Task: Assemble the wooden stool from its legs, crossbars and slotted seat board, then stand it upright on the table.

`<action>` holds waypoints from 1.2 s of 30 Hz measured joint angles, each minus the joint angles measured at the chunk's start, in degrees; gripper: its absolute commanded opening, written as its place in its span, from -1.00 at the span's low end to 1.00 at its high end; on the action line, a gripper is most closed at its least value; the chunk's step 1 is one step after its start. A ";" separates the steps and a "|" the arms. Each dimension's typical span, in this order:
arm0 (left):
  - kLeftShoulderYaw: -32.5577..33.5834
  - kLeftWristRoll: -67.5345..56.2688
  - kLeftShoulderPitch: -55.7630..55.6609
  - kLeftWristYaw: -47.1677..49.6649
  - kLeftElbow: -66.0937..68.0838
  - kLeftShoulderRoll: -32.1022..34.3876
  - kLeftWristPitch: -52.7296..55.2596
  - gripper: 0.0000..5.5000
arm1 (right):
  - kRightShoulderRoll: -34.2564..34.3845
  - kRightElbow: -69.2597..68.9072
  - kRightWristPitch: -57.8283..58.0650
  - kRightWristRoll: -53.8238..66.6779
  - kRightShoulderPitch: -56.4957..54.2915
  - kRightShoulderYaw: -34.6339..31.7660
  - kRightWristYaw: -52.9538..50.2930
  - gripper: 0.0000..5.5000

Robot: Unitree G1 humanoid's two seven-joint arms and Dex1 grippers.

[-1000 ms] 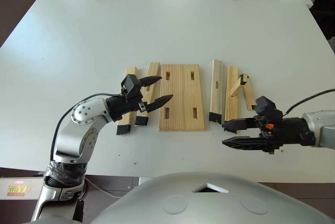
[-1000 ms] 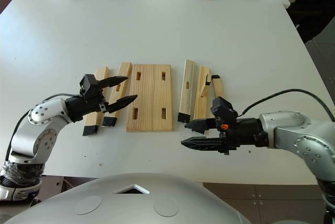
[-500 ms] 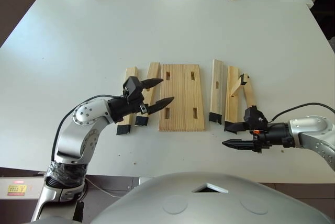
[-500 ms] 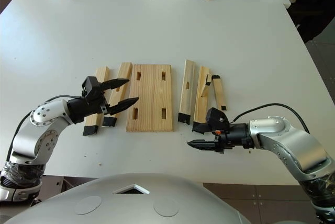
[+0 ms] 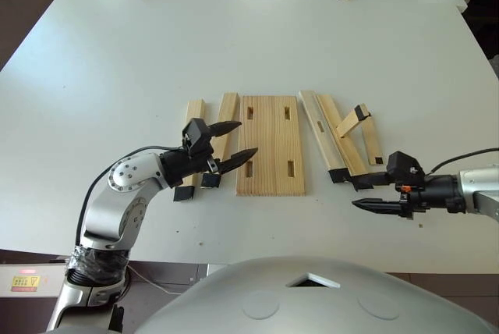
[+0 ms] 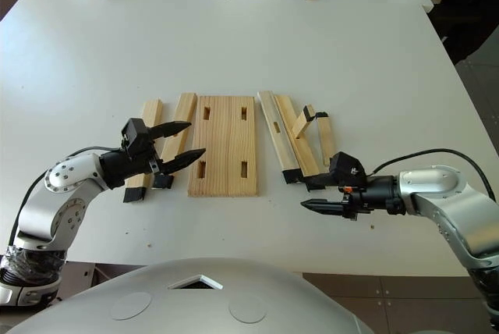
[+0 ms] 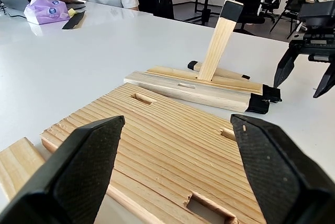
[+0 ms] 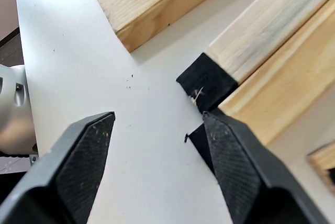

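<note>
**Parts laid flat, both claws open, one crossbar already joined**

The white table (image 5: 117, 53) carries every piece, all lying loose but one crossbar set in a leg. We read this as an early stage of assembly.

The slotted seat board (image 5: 270, 145) lies flat in the middle with its four slots facing up, so we judge it is set to take legs from above. The left pair of legs (image 5: 228, 108) rests just beside its left edge and parallel to it, black caps toward us. The right pair of legs (image 5: 341, 137) lies touching each other, skewed so the far ends lean toward the board.

The left gripper (image 5: 248, 137) hovers low over the board's near left corner, fingers wide apart and empty. We think it is placed to close on the board's edge or the nearest leg. The right gripper (image 5: 356, 193) sits at the capped near ends of the right pair, fingers spread and holding nothing. One finger is just beside a cap, and we cannot tell whether it touches.

One crossbar (image 5: 352, 121) stands up from the outer right leg, its end set in the leg's slot. The other crossbar (image 5: 373, 143) lies flat just beside it.
</note>
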 measured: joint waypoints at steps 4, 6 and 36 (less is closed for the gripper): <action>0.63 0.00 0.97 0.57 -0.49 0.00 -0.02 0.37 | 1.57 -5.16 4.20 4.47 -1.37 -6.44 -4.68 0.13; 0.69 0.00 1.35 0.92 -0.80 -0.10 -0.04 0.37 | 3.14 -7.10 6.56 4.60 -2.40 -6.80 -8.94 0.13; 0.62 0.26 2.18 2.70 -1.54 -0.42 -1.05 0.37 | 12.16 -9.35 7.72 -18.19 -0.19 8.58 -33.80 0.13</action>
